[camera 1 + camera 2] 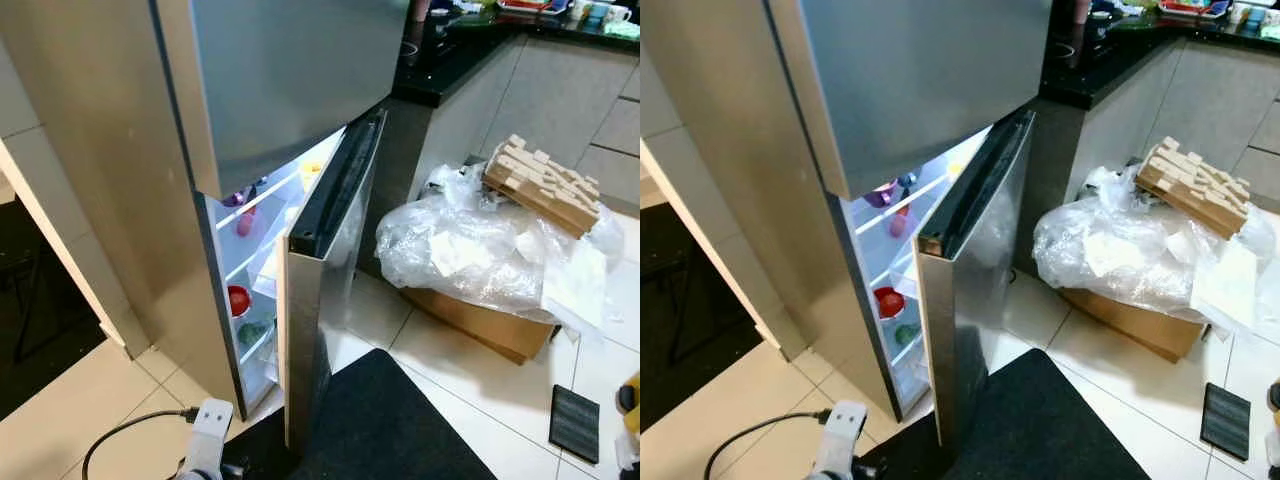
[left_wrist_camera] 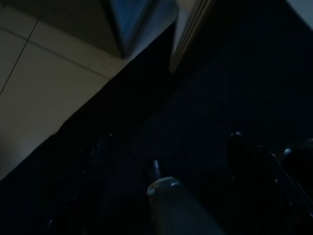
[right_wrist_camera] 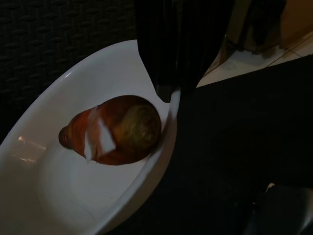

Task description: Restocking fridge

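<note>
The steel fridge (image 1: 130, 150) stands ahead with its lower door (image 1: 325, 300) half open and the upper door shut. Its lit shelves hold a red bowl (image 1: 238, 299), a green item (image 1: 250, 332) and purple items (image 1: 238, 197). My right gripper (image 3: 168, 90) is shut on the rim of a white bowl (image 3: 58, 161), which holds a brown-red food item (image 3: 115, 129) with a white label. In the dark left wrist view, my left gripper (image 2: 168, 142) hangs open over the black mat (image 2: 210, 73), with nothing between its fingers. The left wrist (image 1: 208, 425) sits low before the fridge.
A cardboard box (image 1: 480, 320) under crumpled plastic sheet (image 1: 470, 250) and a stack of wooden blocks (image 1: 543, 183) sit right of the door. A black mat (image 1: 390, 430) lies on the floor, with a small dark pad (image 1: 575, 422) on the tiles. Black counter (image 1: 450, 55) behind.
</note>
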Available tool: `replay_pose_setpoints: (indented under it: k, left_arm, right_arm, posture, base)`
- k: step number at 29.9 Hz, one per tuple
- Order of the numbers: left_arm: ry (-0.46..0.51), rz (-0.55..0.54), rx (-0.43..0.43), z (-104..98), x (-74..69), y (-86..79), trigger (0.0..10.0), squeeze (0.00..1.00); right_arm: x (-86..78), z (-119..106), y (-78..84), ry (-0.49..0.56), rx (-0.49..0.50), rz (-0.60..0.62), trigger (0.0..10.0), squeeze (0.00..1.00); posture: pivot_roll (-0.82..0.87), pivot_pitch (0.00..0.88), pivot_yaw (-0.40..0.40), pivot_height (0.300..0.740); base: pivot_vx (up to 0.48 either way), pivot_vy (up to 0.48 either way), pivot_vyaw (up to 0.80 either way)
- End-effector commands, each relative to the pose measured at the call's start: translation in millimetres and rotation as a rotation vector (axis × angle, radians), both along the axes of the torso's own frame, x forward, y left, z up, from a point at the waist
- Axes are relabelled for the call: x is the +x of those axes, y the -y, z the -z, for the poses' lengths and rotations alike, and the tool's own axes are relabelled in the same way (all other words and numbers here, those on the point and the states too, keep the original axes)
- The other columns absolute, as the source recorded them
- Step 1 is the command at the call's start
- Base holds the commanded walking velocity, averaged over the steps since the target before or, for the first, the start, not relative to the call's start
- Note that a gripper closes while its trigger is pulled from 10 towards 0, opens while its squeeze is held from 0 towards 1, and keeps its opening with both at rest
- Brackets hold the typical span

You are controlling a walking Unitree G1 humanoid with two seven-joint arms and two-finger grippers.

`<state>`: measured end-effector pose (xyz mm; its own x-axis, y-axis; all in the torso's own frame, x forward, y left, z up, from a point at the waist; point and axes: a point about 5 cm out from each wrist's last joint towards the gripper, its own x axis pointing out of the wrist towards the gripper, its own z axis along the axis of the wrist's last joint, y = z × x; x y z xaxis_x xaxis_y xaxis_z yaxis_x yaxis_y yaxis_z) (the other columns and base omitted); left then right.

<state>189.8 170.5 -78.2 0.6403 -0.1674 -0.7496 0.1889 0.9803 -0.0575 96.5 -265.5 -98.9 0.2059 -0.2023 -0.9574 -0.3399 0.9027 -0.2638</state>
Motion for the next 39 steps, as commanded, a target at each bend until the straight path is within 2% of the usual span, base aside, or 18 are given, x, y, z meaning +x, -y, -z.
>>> replay_pose_setpoints:
  k: [1, 4, 6, 7, 9, 10, 11, 14, 15, 16, 20, 22, 26, 30, 31, 39]
  left_arm:
    - [0.021, -0.033, -0.007, -2, 2.3, -6.2, 10.0, 0.00]
    - [0.097, -0.073, -0.011, -13, 19.3, -11.7, 10.0, 0.00]
    - [0.199, -0.111, -0.010, -28, 40.0, -18.3, 10.0, 0.00]
    - [0.199, -0.111, -0.010, -28, 40.0, -18.3, 10.0, 0.00]
    - [0.309, -0.124, -0.034, -46, 61.7, -19.9, 10.0, 0.00]
    - [0.309, -0.124, -0.034, -46, 61.7, -19.9, 10.0, 0.00]
    - [0.394, -0.115, -0.075, -61, 78.3, -16.8, 10.0, 0.00]
    - [0.435, -0.101, -0.094, -69, 86.2, -13.7, 10.0, 0.00]
    - [0.524, -0.064, -0.147, -87, 103.3, -3.9, 10.0, 0.00]
    - [0.524, -0.064, -0.147, -87, 103.3, -3.9, 10.0, 0.00]
    - [0.639, 0.023, -0.225, -115, 125.6, 18.5, 10.0, 0.00]
    - [0.658, 0.039, -0.236, -119, 128.9, 23.0, 10.0, 0.00]
    - [0.721, 0.106, -0.263, -138, 142.5, 46.2, 10.0, 0.00]
    - [0.730, 0.124, -0.266, -145, 148.3, 56.6, 10.0, 0.00]
    - [0.732, 0.145, -0.266, -150, 152.0, 64.8, 10.0, 0.00]
    - [0.730, 0.217, -0.287, -159, 156.6, 86.5, 10.0, 0.00]
  right_arm:
    - [-5.2, 2, -3.2, -0.015, 0.007, 0.004, 10.0, 0.00]
    - [-6.6, 2, -2.8, -0.016, 0.007, 0.008, 10.0, 0.00]
    - [-7.1, 2, -2.0, -0.016, 0.007, 0.009, 10.0, 0.00]
    - [-7.1, 2, -2.0, -0.016, 0.007, 0.009, 10.0, 0.00]
    - [-8.0, 2, -0.7, -0.017, 0.006, 0.008, 10.0, 0.00]
    - [-8.0, 2, -0.7, -0.017, 0.006, 0.008, 10.0, 0.00]
    - [-8.8, 2, 0.5, -0.017, 0.006, 0.007, 10.0, 0.00]
    - [-9.1, 2, 1.1, -0.017, 0.005, 0.008, 10.0, 0.00]
    - [-9.9, 2, 1.8, -0.017, 0.005, 0.009, 10.0, 0.00]
    - [-9.9, 2, 1.8, -0.017, 0.005, 0.009, 10.0, 0.00]
    - [-10.7, 2, 2.0, -0.015, 0.009, 0.017, 10.0, 0.00]
    - [-10.7, 2, 1.9, -0.014, 0.010, 0.018, 10.0, 0.00]
    - [-10.0, 2, 0.5, -0.009, 0.013, 0.026, 10.0, 0.00]
    - [-8.3, 2, -0.9, -0.005, 0.016, 0.031, 10.0, 0.00]
    - [-7.7, 2, -1.9, -0.002, 0.016, 0.036, 10.0, 0.00]
    - [-11.0, 4, -3.2, -0.001, 0.019, 0.063, 10.0, 0.00]
  posture:
    - [0.02, 0.000, -0.035, 0.740]
    - [0.02, 0.000, -0.035, 0.740]
    - [0.02, 0.000, -0.036, 0.740]
    - [0.02, 0.000, -0.036, 0.740]
    - [0.03, 0.000, -0.043, 0.740]
    - [0.03, 0.000, -0.043, 0.740]
    - [0.03, 0.000, -0.045, 0.740]
    - [0.03, 0.000, -0.046, 0.740]
    - [0.03, 0.000, -0.045, 0.740]
    - [0.03, 0.000, -0.045, 0.740]
    - [0.02, 0.000, -0.042, 0.740]
    - [0.02, 0.000, -0.038, 0.740]
    - [0.01, 0.000, -0.035, 0.740]
    - [-0.01, 0.000, -0.031, 0.740]
    - [-0.01, 0.000, -0.027, 0.740]
    - [-0.05, 0.000, -0.006, 0.740]
  base:
    - [0.000, 0.000, 0.00]
    - [0.000, 0.000, 0.00]
    - [0.000, 0.000, 0.00]
    - [0.000, 0.000, 0.00]
    - [0.000, 0.000, 0.00]
    - [0.000, 0.000, 0.00]
    - [0.000, 0.000, 0.00]
    - [0.000, 0.000, 0.00]
    - [0.000, 0.000, 0.00]
    - [0.000, 0.000, 0.00]
    - [0.000, 0.000, 0.00]
    - [0.000, 0.000, 0.00]
    - [0.000, 0.000, 0.00]
    - [0.000, 0.000, 0.00]
    - [0.000, 0.000, 0.00]
    - [0.000, 0.000, 0.00]
